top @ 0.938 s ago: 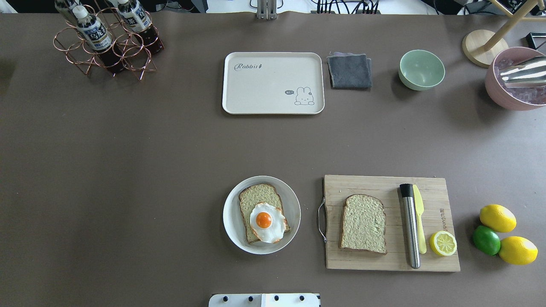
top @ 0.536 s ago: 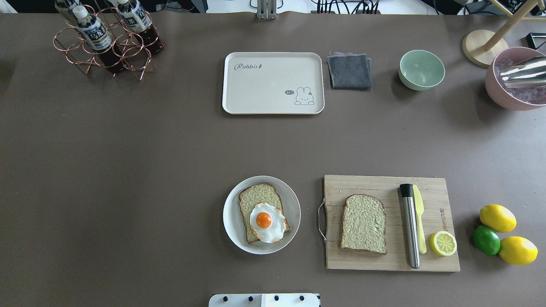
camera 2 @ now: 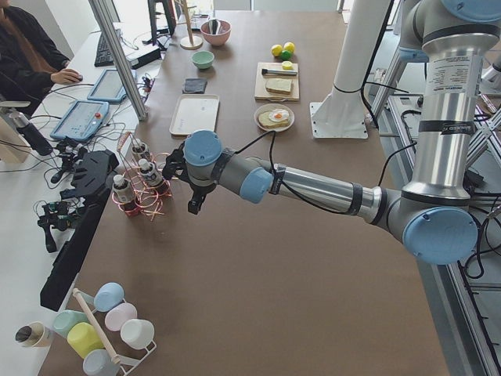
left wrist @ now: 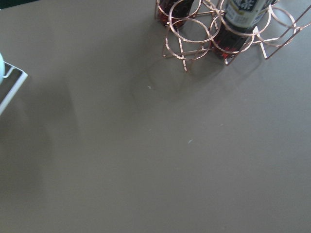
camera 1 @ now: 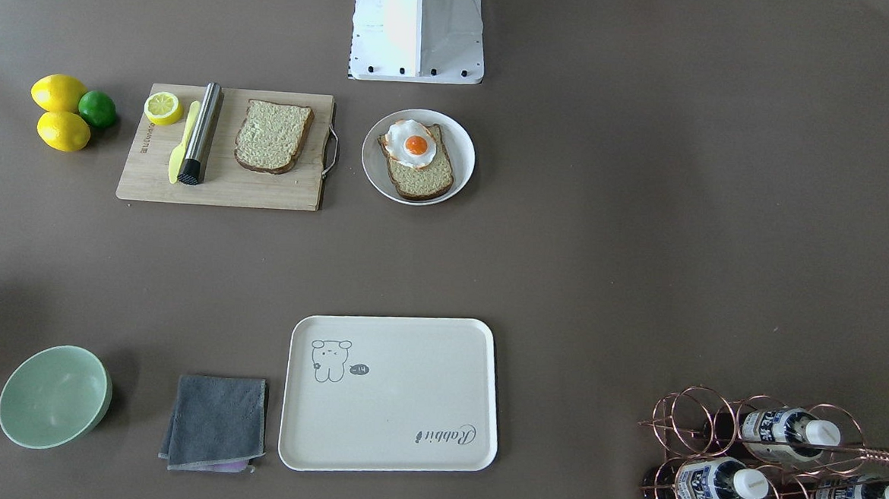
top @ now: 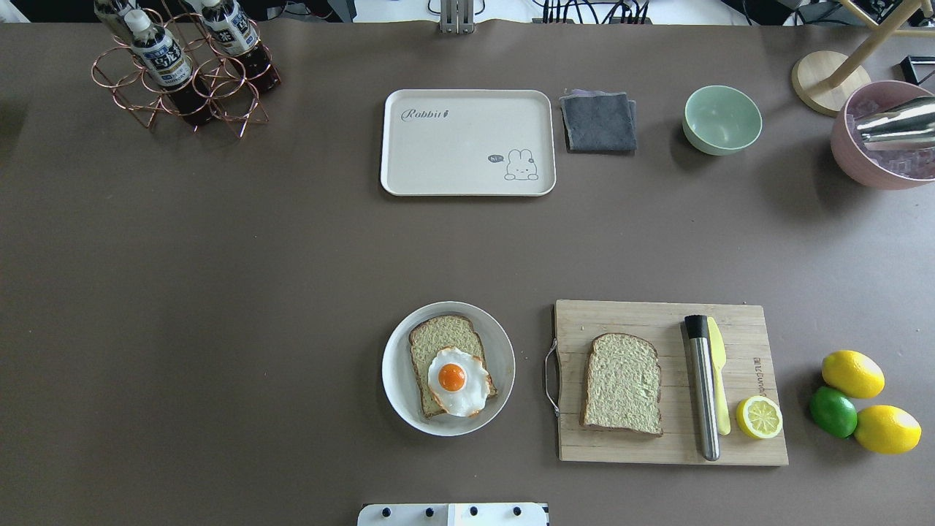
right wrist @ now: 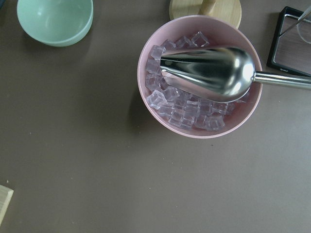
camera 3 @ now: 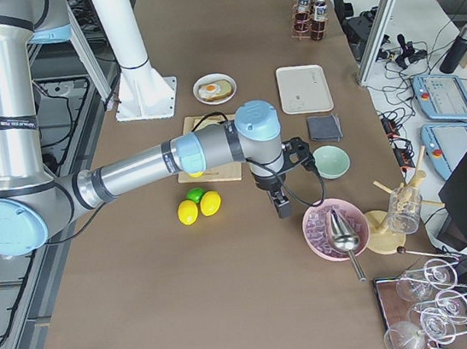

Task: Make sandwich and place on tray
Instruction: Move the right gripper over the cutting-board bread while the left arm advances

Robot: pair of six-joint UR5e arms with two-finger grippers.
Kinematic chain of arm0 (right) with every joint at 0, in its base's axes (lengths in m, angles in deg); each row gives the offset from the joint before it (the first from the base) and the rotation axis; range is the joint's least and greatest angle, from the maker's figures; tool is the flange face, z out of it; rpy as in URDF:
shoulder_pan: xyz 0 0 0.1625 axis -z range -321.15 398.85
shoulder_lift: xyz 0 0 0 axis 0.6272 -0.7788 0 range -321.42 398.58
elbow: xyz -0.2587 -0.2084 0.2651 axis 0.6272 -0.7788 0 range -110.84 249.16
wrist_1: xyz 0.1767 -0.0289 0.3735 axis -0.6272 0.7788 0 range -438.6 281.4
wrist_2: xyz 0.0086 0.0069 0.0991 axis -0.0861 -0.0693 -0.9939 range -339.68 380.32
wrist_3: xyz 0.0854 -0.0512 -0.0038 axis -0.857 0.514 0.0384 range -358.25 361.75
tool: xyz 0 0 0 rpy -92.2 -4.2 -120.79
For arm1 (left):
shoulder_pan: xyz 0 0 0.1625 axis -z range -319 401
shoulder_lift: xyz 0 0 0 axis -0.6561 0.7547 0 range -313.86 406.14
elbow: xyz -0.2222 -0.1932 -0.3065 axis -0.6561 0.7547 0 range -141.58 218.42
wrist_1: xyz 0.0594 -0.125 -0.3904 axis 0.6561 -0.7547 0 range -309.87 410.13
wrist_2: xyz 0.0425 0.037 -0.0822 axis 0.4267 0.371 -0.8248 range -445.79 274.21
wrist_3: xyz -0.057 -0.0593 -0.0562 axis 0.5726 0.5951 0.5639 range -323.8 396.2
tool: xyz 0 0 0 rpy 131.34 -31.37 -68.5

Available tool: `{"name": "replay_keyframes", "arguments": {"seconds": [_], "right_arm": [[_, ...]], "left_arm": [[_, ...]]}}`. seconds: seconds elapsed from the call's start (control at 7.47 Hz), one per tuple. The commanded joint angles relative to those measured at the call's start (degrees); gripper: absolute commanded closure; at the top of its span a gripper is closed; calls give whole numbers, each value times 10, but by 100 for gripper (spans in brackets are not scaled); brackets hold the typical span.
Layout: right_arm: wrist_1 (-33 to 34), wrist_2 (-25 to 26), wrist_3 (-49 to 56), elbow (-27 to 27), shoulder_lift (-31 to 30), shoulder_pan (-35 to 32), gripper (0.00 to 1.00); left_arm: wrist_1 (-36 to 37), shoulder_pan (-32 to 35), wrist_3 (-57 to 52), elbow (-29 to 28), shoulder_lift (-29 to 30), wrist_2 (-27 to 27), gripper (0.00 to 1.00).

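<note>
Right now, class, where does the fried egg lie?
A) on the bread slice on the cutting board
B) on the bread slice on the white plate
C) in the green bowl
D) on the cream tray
B: the fried egg rests on the bread slice on the white plate.

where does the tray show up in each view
Front-facing: tray low centre, grey cloth at its left.
Overhead: tray top centre, cloth at its right.
Exterior left: tray upper left of centre, cloth above it.
Exterior right: tray upper right of centre, cloth below it.
Left wrist: not in it.
Right wrist: not in it.
Shared landmark: the grey cloth beside the tray's short edge.
</note>
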Motion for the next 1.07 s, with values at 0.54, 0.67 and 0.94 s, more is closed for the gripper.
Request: {"name": "replay_keyframes", "arguments": {"seconds": [0.54,0.67,0.94], "right_arm": [[-67,-79,-210,-14,82,143,0],[-73,-79,-267,-11,91,148,0],[-207,-74,-472,-12,96,192,0]], "left_arm": [[-173,-96,278,11,40,20,3],[-173,-136,354,31,45,70,3],[-173,-203,457,71,45,164,2]]}}
